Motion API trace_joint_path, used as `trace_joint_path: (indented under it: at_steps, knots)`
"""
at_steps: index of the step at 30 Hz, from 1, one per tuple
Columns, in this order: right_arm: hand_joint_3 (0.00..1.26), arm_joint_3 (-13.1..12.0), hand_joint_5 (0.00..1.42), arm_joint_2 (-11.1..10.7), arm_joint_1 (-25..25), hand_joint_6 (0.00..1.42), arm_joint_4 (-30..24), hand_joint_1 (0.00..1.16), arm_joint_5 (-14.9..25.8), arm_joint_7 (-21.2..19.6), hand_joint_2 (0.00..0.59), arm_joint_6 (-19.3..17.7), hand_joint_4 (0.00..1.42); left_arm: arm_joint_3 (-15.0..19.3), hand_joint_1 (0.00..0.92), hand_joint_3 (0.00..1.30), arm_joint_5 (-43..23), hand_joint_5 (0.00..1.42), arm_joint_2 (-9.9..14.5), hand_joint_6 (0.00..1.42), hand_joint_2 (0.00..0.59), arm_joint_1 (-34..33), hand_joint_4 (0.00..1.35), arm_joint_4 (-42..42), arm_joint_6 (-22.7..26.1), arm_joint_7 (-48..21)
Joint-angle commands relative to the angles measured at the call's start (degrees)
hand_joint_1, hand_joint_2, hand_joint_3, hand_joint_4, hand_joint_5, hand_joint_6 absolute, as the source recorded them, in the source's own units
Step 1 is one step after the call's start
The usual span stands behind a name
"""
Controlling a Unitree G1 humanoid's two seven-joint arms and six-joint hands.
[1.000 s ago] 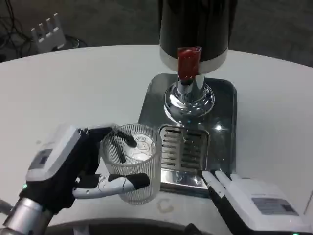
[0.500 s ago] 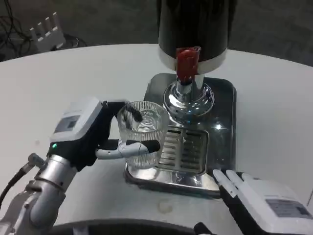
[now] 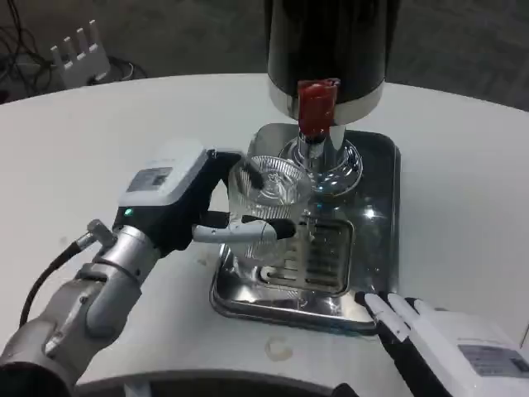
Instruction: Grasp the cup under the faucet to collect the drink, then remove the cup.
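A clear ribbed cup (image 3: 269, 203) is held by my left hand (image 3: 186, 207), fingers wrapped around its side. The cup hangs over the left part of the steel drip tray (image 3: 376, 248), just left of and below the faucet with its red lever (image 3: 316, 106). The black dispenser (image 3: 326, 41) stands at the back of the tray. My right hand (image 3: 450, 351) lies low at the front right, near the tray's corner, fingers stretched out and holding nothing.
The slotted grate (image 3: 318, 252) sits in the tray under the faucet. A white rack-like object (image 3: 80, 51) and cables lie beyond the table's far left edge. A small stain (image 3: 278, 349) marks the white table near the front.
My left hand has carried the cup forward and to the right, from the air at the tray's front left edge to over the tray beside the faucet. The right hand has barely moved.
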Motion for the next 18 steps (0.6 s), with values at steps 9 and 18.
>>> trace_joint_path:
  at_steps: [9, 18]
  knots:
    - [0.04, -1.1, 0.0, 1.7, 2.0, 0.0, -1.5, 0.34, 1.6, -0.7, 0.422, -0.5, 0.0, -4.6, 0.31, 0.97, -0.3, 1.19, -1.0, 1.26, 0.179, -4.7, 1.04, 1.7, -0.3, -1.8]
    - [0.04, -1.3, 0.0, 2.0, 2.3, 0.0, -1.4, 0.34, 2.5, -0.7, 0.422, -0.4, 0.0, -5.3, 0.162, 0.58, -0.5, 0.5, -0.3, 0.52, 0.094, -4.6, 0.43, 1.2, 2.5, -5.5]
